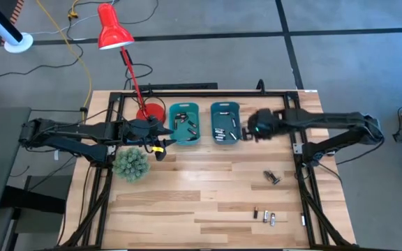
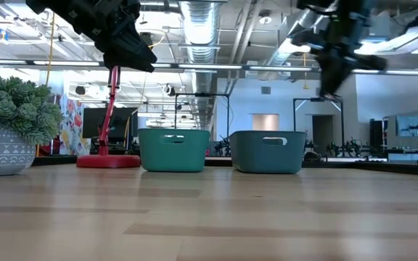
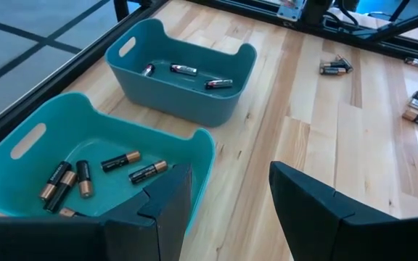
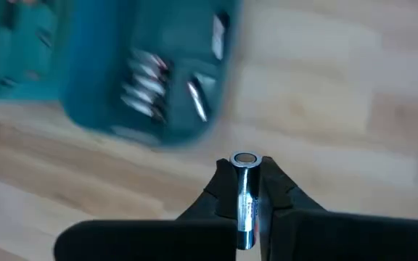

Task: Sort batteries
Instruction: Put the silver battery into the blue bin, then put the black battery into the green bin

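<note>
While pinched upright in the right tool (image 4: 244,190), silver cylindrical battery (image 4: 244,203), metallic end up.

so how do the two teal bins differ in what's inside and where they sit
The left bin holds black batteries with copper ends, while the right bin holds silver-grey batteries. The left bin lies just ahead of the open left gripper; the right bin has the right gripper, shut on a silver battery, beside its outer edge. Both are teal tubs with handle slots, standing side by side.
</note>
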Motion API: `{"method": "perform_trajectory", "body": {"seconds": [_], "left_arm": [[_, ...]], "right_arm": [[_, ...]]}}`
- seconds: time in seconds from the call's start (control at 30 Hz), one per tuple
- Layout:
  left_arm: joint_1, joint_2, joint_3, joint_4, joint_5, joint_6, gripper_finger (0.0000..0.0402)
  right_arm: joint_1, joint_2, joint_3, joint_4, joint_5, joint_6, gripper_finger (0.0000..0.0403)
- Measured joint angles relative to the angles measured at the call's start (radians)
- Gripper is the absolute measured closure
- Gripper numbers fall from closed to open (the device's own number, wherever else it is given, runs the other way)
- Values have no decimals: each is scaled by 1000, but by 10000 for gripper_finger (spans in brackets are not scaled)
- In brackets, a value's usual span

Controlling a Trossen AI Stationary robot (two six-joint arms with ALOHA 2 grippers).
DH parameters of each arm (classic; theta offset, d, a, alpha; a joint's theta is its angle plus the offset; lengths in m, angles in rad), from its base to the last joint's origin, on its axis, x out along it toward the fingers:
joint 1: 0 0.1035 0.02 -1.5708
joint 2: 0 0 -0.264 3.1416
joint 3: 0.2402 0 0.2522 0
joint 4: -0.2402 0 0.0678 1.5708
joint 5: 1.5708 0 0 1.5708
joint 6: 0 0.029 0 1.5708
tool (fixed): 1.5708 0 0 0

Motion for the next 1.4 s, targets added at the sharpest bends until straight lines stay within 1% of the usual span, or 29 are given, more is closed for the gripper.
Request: {"method": "perform_trajectory", "body": {"seconds": [0.1, 0.27, 0.43, 0.5, 0.6, 0.7, 0.8, 0.93, 1.2, 1.4], "left_arm": [[0, 0, 0, 3, 0, 11, 219], [0, 0, 0, 3, 0, 18, 219], [0, 0, 0, 0, 0, 30, 219], [0, 0, 0, -7, 0, 52, 219], [0, 0, 0, -18, 1, 84, 219], [0, 0, 0, -21, 1, 82, 219], [0, 0, 0, -21, 8, 87, 219], [0, 0, 0, -22, 43, 94, 219], [0, 0, 0, -38, 53, 89, 219], [0, 0, 0, -44, 54, 87, 219]], "right_arm": [[-68, 80, 100, 28, 1, -126, 388], [-147, 269, 280, 47, -1, -314, 388], [-221, 481, 441, 58, -55, -461, 388], [-247, 559, 485, 60, -84, -510, 388], [-280, 665, 520, 68, -167, -553, 388], [-300, 737, 530, 84, -198, -571, 388], [-312, 780, 532, 79, -199, -571, 382], [-321, 812, 532, 78, -200, -572, 359], [-327, 809, 532, 103, -201, -571, 312], [-327, 807, 532, 102, -201, -571, 301]]}}
